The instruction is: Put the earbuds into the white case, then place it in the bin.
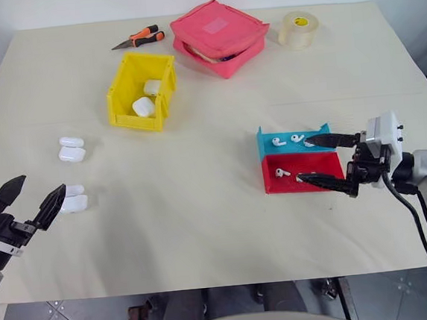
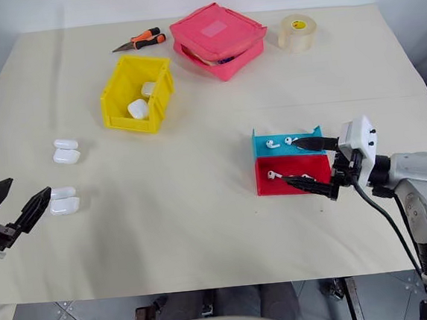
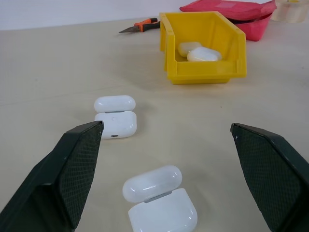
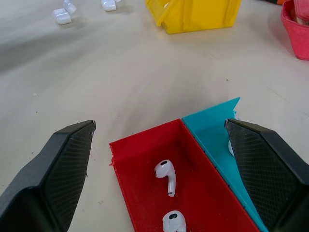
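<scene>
Two white cases lie with lids open on the left of the table: one (image 1: 73,200) just ahead of my open left gripper (image 1: 42,184), the other (image 1: 71,148) farther back. In the left wrist view the near case (image 3: 157,198) sits between my fingers, untouched. Three earbuds (image 1: 278,141) rest in the blue tray (image 1: 287,150), and two more earbuds (image 4: 165,175) in the red tray (image 1: 320,164). My right gripper (image 1: 303,159) hangs open over these trays, holding nothing. The yellow bin (image 1: 137,122) stands at the back left with two closed cases inside.
A pink zip pouch (image 1: 220,34), a tape roll (image 1: 298,29) and orange-handled pliers (image 1: 140,37) lie along the table's far side. The near table edge runs nearer to me than both grippers.
</scene>
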Motion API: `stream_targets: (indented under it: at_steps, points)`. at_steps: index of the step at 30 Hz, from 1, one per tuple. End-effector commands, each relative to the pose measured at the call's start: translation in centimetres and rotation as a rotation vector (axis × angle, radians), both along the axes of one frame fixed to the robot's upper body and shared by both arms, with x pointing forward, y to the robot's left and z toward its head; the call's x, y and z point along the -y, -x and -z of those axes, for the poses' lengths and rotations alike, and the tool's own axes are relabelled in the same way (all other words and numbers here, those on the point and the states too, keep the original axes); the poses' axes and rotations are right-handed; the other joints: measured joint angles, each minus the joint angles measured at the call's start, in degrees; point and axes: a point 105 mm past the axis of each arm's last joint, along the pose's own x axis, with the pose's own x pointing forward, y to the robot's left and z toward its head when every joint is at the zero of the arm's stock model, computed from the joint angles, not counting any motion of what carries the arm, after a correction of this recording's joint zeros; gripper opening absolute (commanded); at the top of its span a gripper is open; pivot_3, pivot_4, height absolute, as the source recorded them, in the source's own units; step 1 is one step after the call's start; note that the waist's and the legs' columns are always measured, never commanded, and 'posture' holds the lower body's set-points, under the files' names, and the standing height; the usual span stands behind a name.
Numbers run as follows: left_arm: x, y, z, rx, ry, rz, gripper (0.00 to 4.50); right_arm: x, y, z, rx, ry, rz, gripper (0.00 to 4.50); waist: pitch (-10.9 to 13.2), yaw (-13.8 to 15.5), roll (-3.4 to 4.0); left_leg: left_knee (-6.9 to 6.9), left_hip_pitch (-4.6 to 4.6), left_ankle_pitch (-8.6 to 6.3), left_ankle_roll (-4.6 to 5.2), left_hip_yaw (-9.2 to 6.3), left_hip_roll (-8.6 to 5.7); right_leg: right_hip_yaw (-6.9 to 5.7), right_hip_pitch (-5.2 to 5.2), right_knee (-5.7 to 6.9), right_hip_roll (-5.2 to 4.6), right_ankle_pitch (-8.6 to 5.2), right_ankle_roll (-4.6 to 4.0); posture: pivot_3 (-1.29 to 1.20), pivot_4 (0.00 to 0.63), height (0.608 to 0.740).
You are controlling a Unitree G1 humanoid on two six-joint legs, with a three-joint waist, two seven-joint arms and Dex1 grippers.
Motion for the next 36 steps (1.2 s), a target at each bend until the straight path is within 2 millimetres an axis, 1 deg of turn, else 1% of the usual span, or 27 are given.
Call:
stream_targets:
  at_steps: [1, 8, 12, 15, 19, 21, 26, 31, 36]
  points:
    - [0.2, 0.0, -1.1, 0.055, -0.038, -0.011, 4.50, -0.1, -0.2, -0.7, 0.036, -0.003, -0.001, 4.48, 0.00, -0.01, 0.00, 0.00, 0.00, 0.00, 0.00, 0.00, 0.00, 0.00, 0.00, 0.00, 0.00, 0.00, 0.00, 0.00, 0.150, 0.740]
    - [-0.3, -0.4, -0.9, 0.018, -0.046, -0.073, 4.50, -0.4, -0.8, -0.9, 0.039, -0.008, -0.007, 4.48, 0.00, -0.05, 0.00, 0.00, 0.00, 0.00, 0.00, 0.00, 0.00, 0.00, 0.00, 0.00, 0.00, 0.00, 0.00, 0.00, 0.150, 0.740]
    - [-0.2, -0.1, -1.2, 0.013, -0.044, -0.095, 4.50, -0.8, -1.2, -0.9, 0.039, -0.010, -0.027, 4.48, 0.01, -0.08, -0.01, 0.00, 0.00, 0.00, 0.00, 0.00, 0.00, 0.00, -0.01, 0.00, 0.00, 0.00, 0.00, 0.00, 0.150, 0.740]
    - [-0.6, 0.4, -1.4, 0.008, -0.040, -0.128, 4.50, -1.2, -1.9, -1.1, 0.045, -0.011, -0.048, 4.48, 0.01, -0.11, -0.01, 0.00, 0.00, 0.00, 0.00, -0.02, 0.02, 0.00, -0.01, 0.01, 0.00, 0.00, 0.00, 0.00, 0.150, 0.740]
    - [-1.3, 2.6, -1.1, -0.038, -0.047, -0.186, 4.50, -1.8, -2.2, -1.2, 0.044, -0.011, -0.094, 4.48, 0.02, -0.27, -0.04, 0.00, -0.01, -0.04, -0.03, -0.04, 0.09, 0.01, -0.03, -0.03, 0.03, 0.00, 0.00, 0.00, 0.150, 0.740]
    - [-1.9, 4.4, -0.3, -0.106, -0.028, -0.225, 4.50, -2.4, -2.6, -1.3, 0.043, -0.014, -0.121, 4.48, 0.05, -0.39, -0.08, 0.00, 0.02, -0.11, -0.01, -0.05, 0.14, 0.02, -0.03, -0.07, 0.03, 0.00, -0.01, 0.00, 0.150, 0.740]
    - [-2.3, 8.0, 1.1, -0.250, -0.014, -0.272, 4.50, -3.6, -3.0, -1.4, 0.045, -0.014, -0.198, 4.48, 0.10, -0.44, -0.17, 0.05, 0.05, -0.20, -0.06, -0.03, 0.30, 0.02, -0.04, -0.11, 0.14, -0.01, -0.04, 0.00, 0.150, 0.740]
    - [-2.7, 10.7, 2.2, -0.365, 0.030, -0.316, 4.50, -4.4, -3.1, -1.7, 0.046, -0.006, -0.261, 4.48, 0.11, -0.01, -0.18, 0.08, 0.05, -0.24, -0.04, -0.05, 0.35, 0.02, -0.02, -0.12, 0.12, -0.03, -0.12, 0.00, 0.150, 0.740]
    - [-2.6, 11.9, 2.6, -0.403, 0.057, -0.349, 4.50, -4.6, -3.5, -1.7, 0.044, 0.001, -0.287, 4.48, 0.11, -0.23, -0.18, 0.08, 0.06, -0.33, 0.02, -0.07, 0.37, 0.06, -0.04, -0.17, 0.11, -0.04, -0.16, 0.00, 0.150, 0.740]
